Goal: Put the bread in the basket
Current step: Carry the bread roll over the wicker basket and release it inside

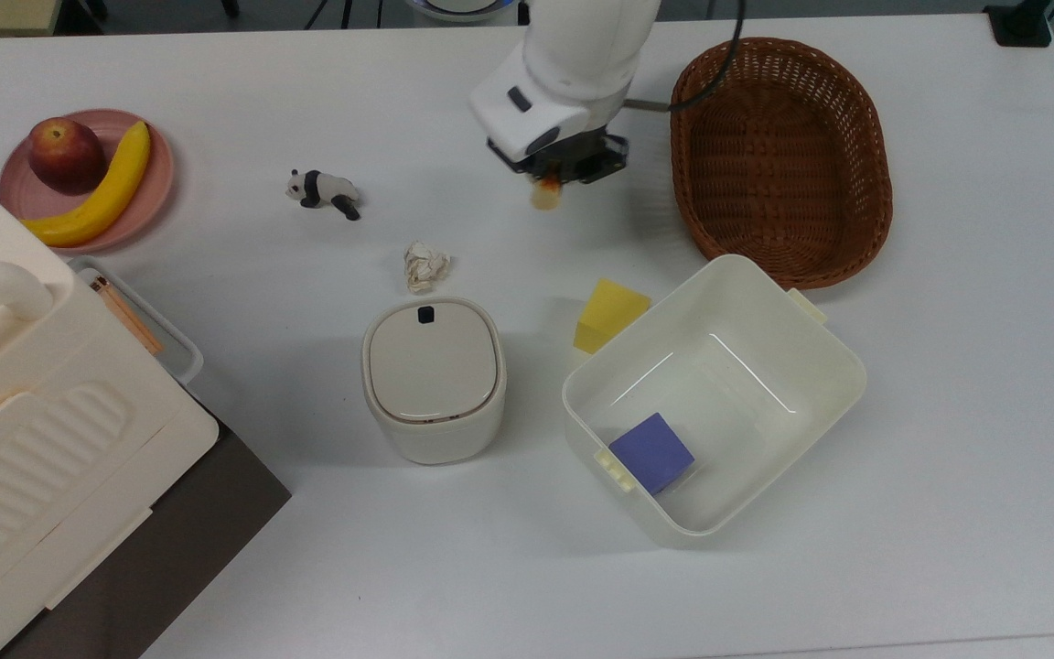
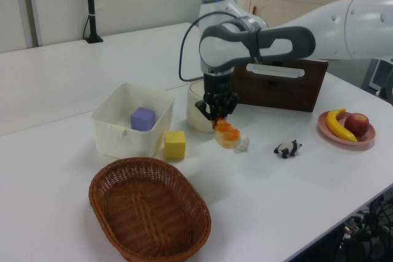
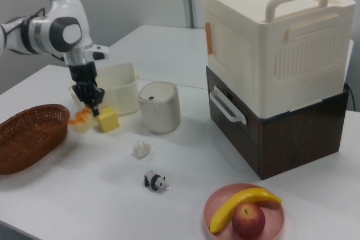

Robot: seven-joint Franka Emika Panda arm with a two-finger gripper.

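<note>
— What do we have in the gripper [image 2: 219, 115]?
— Our fingers are closed on one end of the bread [image 2: 227, 135], which hangs tilted below them, clear of the table [image 1: 307, 110].
— And where are we against the basket [image 1: 779, 156]?
— In the top view the bread [image 1: 546, 194] sits to the top view's left of the basket, well apart from its rim. The yellow block [image 1: 609, 314] and white tub [image 1: 820, 366] lie nearer the camera.

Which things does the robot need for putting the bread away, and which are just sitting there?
Needed: the bread, held up by the gripper; the basket.

Just sitting there: yellow block, cream tub with purple block, panda, crumpled paper, lidded bin, apple, banana.
</note>
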